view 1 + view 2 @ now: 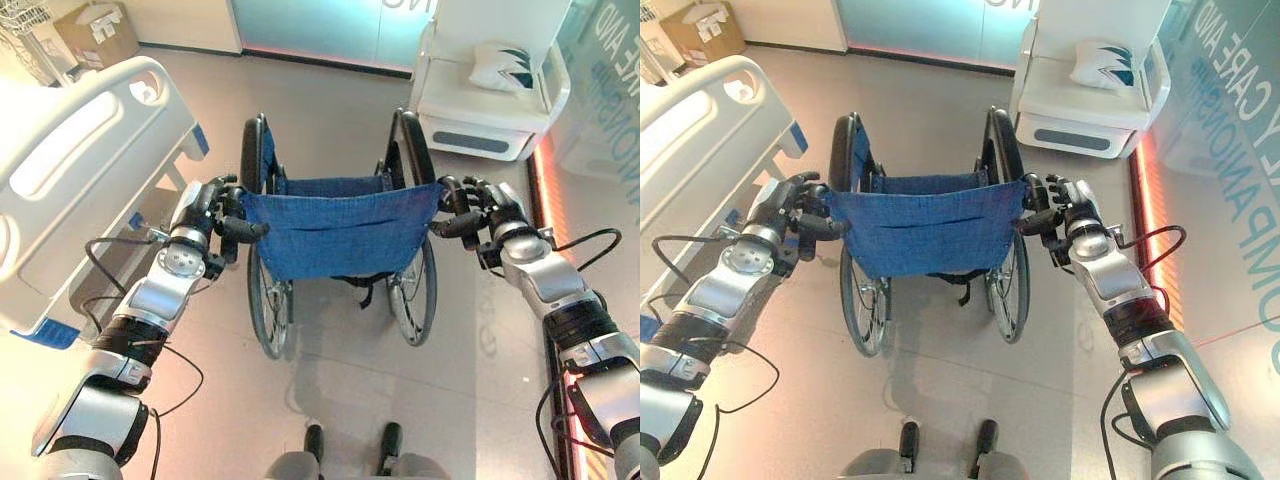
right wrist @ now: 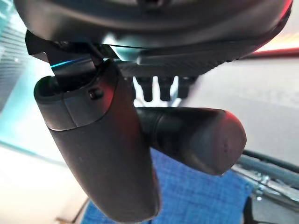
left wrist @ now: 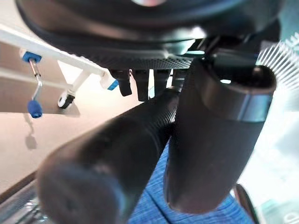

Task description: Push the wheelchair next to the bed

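Neither push handle gripped yet — left hand (image 1: pixel 205 205) open round its handle (image 3: pixel 117 158), right hand (image 1: pixel 490 210) round the other (image 2: pixel 196 133) — wheelchair (image 1: pixel 335 225) standing mid-floor just right of the bed (image 1: pixel 70 170), facing away, not yet tucked alongside; pushing seemingly remains.

Left hand (image 3: pixel 210 140) apparently open around handle (image 3: pixel 117 163)

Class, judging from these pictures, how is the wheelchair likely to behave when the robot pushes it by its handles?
The wheelchair should probably roll easily: its big spoked wheels stand on smooth floor. Its blue cloth back looks floppy, so pushing there would likely sag; the left hand and right hand are open round the stiff handles instead. Uneven pushing may swing it toward the bed.
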Available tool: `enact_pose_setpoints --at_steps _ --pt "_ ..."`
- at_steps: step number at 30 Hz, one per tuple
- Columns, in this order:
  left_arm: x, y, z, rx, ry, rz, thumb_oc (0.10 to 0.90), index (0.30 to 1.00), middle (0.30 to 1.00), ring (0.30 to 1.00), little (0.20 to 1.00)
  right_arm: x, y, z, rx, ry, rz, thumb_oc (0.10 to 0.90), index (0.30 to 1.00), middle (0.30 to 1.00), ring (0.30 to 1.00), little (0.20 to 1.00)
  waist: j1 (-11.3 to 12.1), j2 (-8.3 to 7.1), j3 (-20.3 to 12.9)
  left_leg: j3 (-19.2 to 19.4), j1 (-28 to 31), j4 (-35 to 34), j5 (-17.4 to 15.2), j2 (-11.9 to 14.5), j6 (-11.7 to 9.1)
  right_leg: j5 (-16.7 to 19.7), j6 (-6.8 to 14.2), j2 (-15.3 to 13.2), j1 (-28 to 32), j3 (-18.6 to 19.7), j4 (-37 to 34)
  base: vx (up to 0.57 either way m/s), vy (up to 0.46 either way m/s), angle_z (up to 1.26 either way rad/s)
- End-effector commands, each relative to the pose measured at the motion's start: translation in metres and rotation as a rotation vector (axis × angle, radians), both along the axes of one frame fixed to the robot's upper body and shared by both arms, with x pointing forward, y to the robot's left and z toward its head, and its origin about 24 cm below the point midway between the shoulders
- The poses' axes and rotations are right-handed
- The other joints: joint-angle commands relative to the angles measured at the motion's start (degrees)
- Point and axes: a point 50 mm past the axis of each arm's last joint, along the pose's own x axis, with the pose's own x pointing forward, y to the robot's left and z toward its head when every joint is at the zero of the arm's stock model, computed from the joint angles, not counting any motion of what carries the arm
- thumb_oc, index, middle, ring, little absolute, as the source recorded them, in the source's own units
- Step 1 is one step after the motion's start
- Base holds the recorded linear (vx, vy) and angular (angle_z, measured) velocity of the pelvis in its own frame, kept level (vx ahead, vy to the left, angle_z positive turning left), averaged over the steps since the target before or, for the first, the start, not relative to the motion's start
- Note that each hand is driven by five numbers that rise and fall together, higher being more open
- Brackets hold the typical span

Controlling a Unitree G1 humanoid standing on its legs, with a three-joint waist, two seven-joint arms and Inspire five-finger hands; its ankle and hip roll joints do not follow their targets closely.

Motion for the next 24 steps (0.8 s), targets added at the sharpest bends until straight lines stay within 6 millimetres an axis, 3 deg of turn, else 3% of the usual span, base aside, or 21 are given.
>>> enact_pose_setpoints --at_steps 1,15,24 --pt "-0.009 0.057 0.011 0.221 0.087 0.228 0.800 0.900 0.900 0.900 0.900 -0.002 -0.051 0.055 -0.207 -0.137 -0.216 0.800 0.900 0.900 0.900 0.900 1.1 -0.23 -1.4 0.5 -4.8 6.1 -5.5 -1.9 0.4 -7.4 0.9 0.6 -1.2 0.0 7.7 -0.03 -0.014 0.05" --pt "-0.008 0.079 0.037 0.419 0.142 0.452 0.800 0.900 0.900 0.900 0.900 0.006 -0.047 0.065 -0.216 -0.100 -0.228 0.800 0.900 0.900 0.900 0.900 1.3 -0.57 -0.4 -0.2 -6.0 7.1 -5.7 -2.2 0.2 -7.7 0.3 0.5 -1.8 -0.8 8.3 -0.01 -0.003 0.03" --pt "-0.007 0.076 0.018 0.474 0.431 0.397 0.800 0.900 0.900 0.900 0.900 0.009 -0.044 0.071 -0.222 -0.108 -0.220 0.800 0.900 0.900 0.900 0.900 1.0 -0.59 0.4 -0.2 -6.8 7.7 -5.7 -2.2 0.1 -7.8 -0.1 0.6 -2.4 -0.9 8.8 -0.02 -0.005 0.01"
